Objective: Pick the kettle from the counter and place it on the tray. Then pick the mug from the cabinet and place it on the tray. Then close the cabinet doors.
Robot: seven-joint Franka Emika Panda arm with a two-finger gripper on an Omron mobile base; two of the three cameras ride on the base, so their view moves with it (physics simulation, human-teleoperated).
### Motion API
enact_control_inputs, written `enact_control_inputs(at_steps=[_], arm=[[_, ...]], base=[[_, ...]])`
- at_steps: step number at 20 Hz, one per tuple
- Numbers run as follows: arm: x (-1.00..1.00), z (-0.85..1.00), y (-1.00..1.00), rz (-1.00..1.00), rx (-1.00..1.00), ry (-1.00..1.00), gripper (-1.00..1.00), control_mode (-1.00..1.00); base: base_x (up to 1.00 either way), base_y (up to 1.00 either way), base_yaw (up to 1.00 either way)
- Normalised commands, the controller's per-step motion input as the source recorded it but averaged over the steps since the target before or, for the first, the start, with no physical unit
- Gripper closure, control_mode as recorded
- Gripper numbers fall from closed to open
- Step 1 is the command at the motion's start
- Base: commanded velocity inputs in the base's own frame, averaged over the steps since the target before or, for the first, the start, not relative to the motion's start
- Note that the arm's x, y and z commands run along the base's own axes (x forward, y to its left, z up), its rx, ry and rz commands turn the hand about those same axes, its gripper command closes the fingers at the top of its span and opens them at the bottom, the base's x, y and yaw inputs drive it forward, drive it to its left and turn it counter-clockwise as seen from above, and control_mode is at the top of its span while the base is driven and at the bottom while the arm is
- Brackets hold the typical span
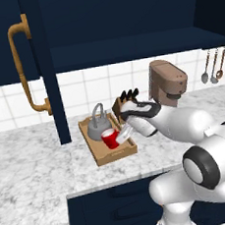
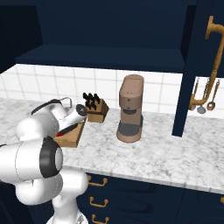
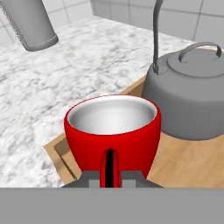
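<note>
The grey kettle (image 1: 98,126) (image 3: 192,100) stands on the wooden tray (image 1: 115,156) (image 3: 56,152) on the marble counter (image 1: 32,168). The red mug (image 1: 109,138) (image 3: 111,129) is upright over the tray's front half, right beside the kettle. Whether its base touches the wood is hidden. My gripper (image 1: 120,136) (image 3: 110,179) is shut on the mug's handle, which sits between the two fingertips. Both cabinet doors (image 1: 48,72) (image 2: 199,65) stand open, showing the cabinet's inner shelf (image 1: 127,48).
A brown coffee machine (image 1: 168,83) (image 2: 131,109) and a knife block (image 1: 119,104) (image 2: 96,109) stand behind and to the right of the tray. Utensils (image 1: 213,68) hang on the tiled wall. The open left door's edge comes down just left of the tray.
</note>
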Motion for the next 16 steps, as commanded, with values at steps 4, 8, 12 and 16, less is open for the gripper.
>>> enact_control_inputs(at_steps=[4, 8, 12, 16], arm=[[0.19, -0.29, 0.09, 0.00, 0.00, 0.00, 1.00, -1.00], [0.18, -0.32, 0.06, 0.01, 0.00, 0.00, 1.00, -1.00], [0.21, -0.20, 0.00, 0.03, 0.00, 0.00, 1.00, -1.00], [0.09, -0.23, 0.00, 0.03, 0.00, 0.00, 1.00, -1.00]], base=[[0.00, 0.00, 0.00], [0.00, 0.00, 0.00], [0.00, 0.00, 0.00], [0.00, 0.00, 0.00]])
